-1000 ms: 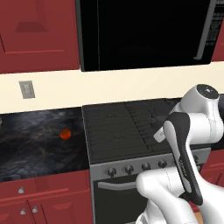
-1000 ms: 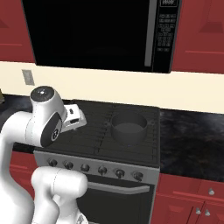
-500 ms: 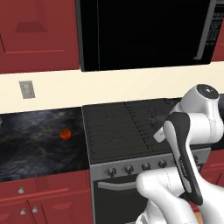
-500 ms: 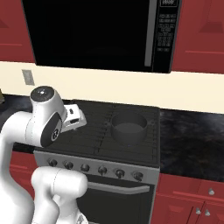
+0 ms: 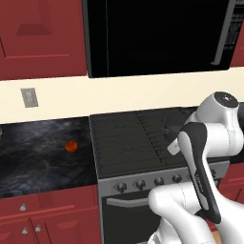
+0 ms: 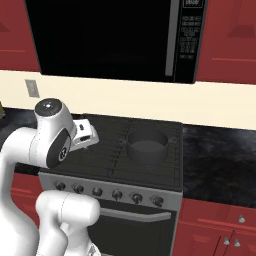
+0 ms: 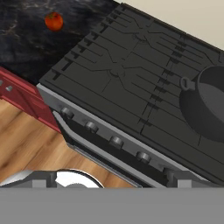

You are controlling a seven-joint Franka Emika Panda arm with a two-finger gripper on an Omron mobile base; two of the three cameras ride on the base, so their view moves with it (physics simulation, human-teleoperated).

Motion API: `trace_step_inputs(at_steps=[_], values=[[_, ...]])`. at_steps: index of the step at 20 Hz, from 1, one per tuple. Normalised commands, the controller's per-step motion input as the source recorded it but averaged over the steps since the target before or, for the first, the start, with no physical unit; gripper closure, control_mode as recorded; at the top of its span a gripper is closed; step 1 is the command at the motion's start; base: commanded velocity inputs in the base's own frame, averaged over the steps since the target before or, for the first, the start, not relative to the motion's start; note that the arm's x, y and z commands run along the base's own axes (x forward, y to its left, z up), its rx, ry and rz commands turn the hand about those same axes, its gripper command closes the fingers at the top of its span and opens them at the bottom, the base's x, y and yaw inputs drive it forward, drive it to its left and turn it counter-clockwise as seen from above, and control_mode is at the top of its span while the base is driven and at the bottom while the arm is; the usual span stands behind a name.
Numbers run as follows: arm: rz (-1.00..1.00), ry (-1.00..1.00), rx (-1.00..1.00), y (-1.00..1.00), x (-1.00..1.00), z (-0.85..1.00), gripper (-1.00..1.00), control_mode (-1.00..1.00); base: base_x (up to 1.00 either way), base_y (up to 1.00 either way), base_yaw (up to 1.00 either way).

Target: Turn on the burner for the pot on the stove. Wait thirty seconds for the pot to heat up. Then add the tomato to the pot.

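Observation:
The stove point(image 5: 125, 151) point(image 6: 111, 161) point(image 7: 114, 82) is a black cooktop with ribbed grates and a row of dark knobs point(image 7: 116, 141) point(image 6: 97, 191) along its steel front. A dark grey pot point(image 6: 146, 146) point(image 7: 209, 110) stands on the right side of the stove. The tomato point(image 5: 71, 146) point(image 7: 54, 21) lies on the black counter left of the stove. My gripper point(image 7: 113, 178) hovers in front of the stove, tilted down toward it. It is open, its fingertips point(image 7: 43, 177) wide apart with nothing between them. My arm hides the pot in the left base view.
A black microwave point(image 5: 157, 38) point(image 6: 105, 40) hangs above the stove. Red cabinets point(image 5: 47, 214) sit under the black marbled counter point(image 5: 33, 157) point(image 6: 220, 160) on both sides. A wall outlet point(image 5: 29, 97) is at the left. Wooden floor point(image 7: 30, 148) lies before the oven.

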Motion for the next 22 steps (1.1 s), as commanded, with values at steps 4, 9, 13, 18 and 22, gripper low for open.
trace_step_inputs(at_steps=[4, 9, 13, 18, 22], values=[[0.0, 0.0, 0.0, 0.0, 0.0, 0.0, -1.0, -1.0, 0.0, 0.0, 0.0], [0.0, 0.0, 0.0, 0.0, 0.0, 0.0, -1.0, -1.0, 0.0, 0.0, 0.0], [0.0, 0.0, 0.0, 0.0, 0.0, 0.0, -1.0, -1.0, 0.0, 0.0, 0.0], [0.0, 0.0, 0.0, 0.0, 0.0, 0.0, -1.0, -1.0, 0.0, 0.0, 0.0], [0.0, 0.0, 0.0, 0.0, 0.0, 0.0, -1.0, -1.0, 0.0, 0.0, 0.0]])
